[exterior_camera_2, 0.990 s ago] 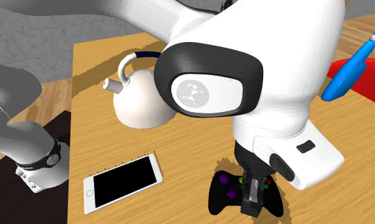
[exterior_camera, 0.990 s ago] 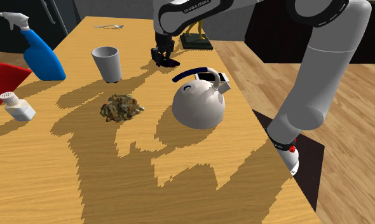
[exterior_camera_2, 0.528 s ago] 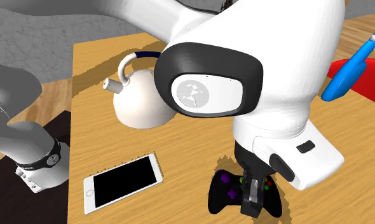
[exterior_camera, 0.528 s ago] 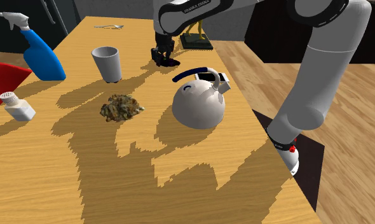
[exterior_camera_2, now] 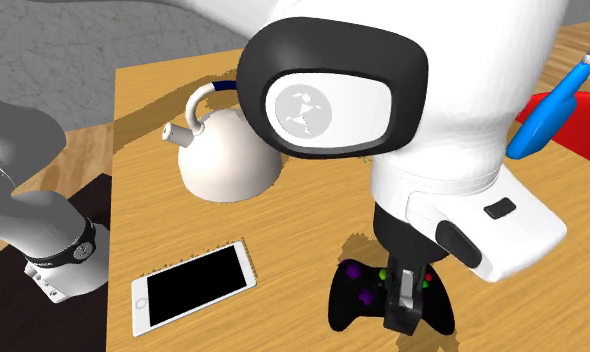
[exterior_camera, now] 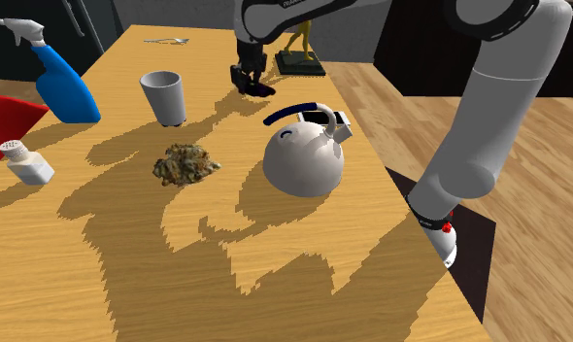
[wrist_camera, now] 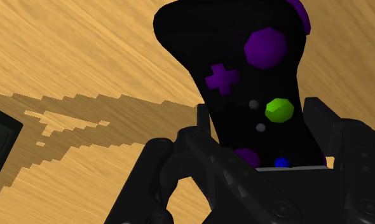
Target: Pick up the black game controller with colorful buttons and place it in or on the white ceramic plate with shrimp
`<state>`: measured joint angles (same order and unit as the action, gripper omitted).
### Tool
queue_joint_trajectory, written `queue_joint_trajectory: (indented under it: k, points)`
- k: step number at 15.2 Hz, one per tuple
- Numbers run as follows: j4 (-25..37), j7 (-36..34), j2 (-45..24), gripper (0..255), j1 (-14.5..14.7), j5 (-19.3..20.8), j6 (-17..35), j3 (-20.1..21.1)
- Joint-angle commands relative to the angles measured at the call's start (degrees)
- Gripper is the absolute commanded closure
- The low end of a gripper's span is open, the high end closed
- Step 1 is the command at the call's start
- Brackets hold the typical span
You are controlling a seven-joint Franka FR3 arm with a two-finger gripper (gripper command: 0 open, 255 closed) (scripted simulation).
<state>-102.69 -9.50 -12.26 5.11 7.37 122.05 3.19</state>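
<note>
My gripper [exterior_camera_2: 403,303] is shut on the black game controller [exterior_camera_2: 355,300], which has purple, green and blue buttons. In the wrist view the fingers [wrist_camera: 202,130] clasp the controller [wrist_camera: 240,76] across its middle, with the wooden table behind it. In the shoulder view the gripper [exterior_camera: 247,78] holds the controller [exterior_camera: 259,87] just above the far part of the table, between the cup and the kettle. A brownish lumpy heap of food [exterior_camera: 185,163] lies on the table nearer the camera, at the shoulder view's left of the kettle; I make out no plate rim around it.
A white kettle [exterior_camera: 304,155] with a dark handle stands beside the food. A grey cup [exterior_camera: 164,95], blue spray bottle [exterior_camera: 63,85], shaker [exterior_camera: 25,162] and red object [exterior_camera: 1,121] stand at the shoulder view's left. A phone [exterior_camera_2: 193,285] lies by the controller.
The gripper has risen a little with the controller clasped in it, moving slightly toward the far end of the table. Nothing else has moved.
</note>
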Motion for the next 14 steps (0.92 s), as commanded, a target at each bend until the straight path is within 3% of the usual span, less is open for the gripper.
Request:
queue_joint_trajectory:
  k: [1, 14]
  points:
    - [1.19, 0.18, 0.37, 255, 0.01, -0.13, -1.56, 0.04]
    - [9.28, 1.23, 1.82, 255, 0.09, -0.71, -11.05, 0.18]
